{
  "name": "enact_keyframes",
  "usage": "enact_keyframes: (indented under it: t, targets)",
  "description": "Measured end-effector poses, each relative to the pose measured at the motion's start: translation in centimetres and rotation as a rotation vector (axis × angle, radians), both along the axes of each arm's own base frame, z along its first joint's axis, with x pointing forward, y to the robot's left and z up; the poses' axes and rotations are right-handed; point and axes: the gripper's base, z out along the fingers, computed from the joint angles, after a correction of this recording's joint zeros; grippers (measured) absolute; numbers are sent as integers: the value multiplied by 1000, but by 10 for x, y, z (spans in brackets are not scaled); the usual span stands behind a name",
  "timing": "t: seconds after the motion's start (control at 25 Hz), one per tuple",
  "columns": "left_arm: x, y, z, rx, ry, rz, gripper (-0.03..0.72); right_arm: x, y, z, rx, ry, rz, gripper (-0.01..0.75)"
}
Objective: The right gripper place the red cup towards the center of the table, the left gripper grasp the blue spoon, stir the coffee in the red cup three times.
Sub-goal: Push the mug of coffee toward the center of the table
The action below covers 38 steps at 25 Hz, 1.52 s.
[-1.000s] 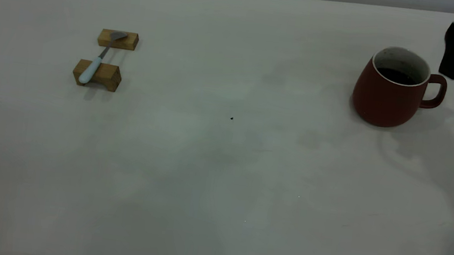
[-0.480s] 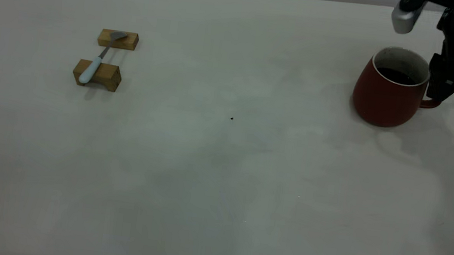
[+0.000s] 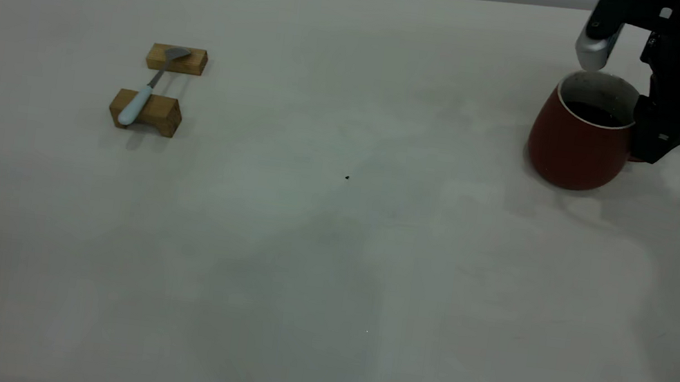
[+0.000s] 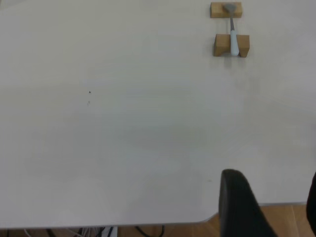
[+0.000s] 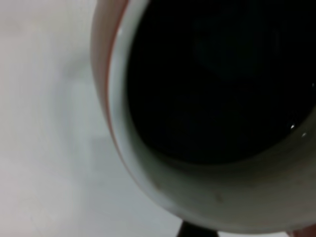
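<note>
The red cup point(image 3: 572, 148) stands at the far right of the table point(image 3: 333, 248) with dark coffee point(image 3: 595, 113) inside. My right gripper point(image 3: 658, 136) is down at the cup's handle side and hides the handle. In the right wrist view the cup's white rim point(image 5: 148, 173) and the coffee point(image 5: 217, 79) fill the picture from very close. The blue spoon point(image 3: 143, 95) lies across two wooden blocks at the left, untouched. The left wrist view shows the spoon point(image 4: 233, 37) far off. My left gripper point(image 4: 274, 207) is open and empty over the table's edge.
Two tan wooden blocks point(image 3: 177, 59) point(image 3: 155, 113) carry the spoon. A tiny dark speck point(image 3: 347, 177) marks the middle of the tabletop. In the left wrist view the table's rounded corner point(image 4: 207, 219) gives way to wooden floor and cables below.
My right gripper came down and leftward from above the cup's right side to the handle, which it now covers. Cup and spoon stayed put.
</note>
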Motion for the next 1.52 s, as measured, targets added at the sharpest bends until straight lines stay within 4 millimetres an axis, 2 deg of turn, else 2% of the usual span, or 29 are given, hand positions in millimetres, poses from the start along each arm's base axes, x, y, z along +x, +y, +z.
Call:
enact_keyframes:
  t: [0.28, 0.52, 0.76, 1.08, 1.28, 1.52]
  targets:
    - [0, 0, 0, 0, 0, 0, 407, 1, 4, 0, 48, -11, -22, 489]
    - [0, 0, 0, 0, 0, 0, 407, 0, 10, 0, 63, -10, -24, 466]
    - [0, 0, 0, 1, 0, -1, 407, -2, 28, 0, 65, -8, 20, 455]
    - [0, 0, 0, 1, -1, -1, 407, -4, 36, 0, 98, -3, -3, 343]
    - [0, 0, 0, 1, -1, -1, 407, -4, 40, 0, 124, 1, -28, 301]
    - [0, 0, 0, 1, -1, -1, 407, -7, 52, 0, 142, 13, -29, 218]
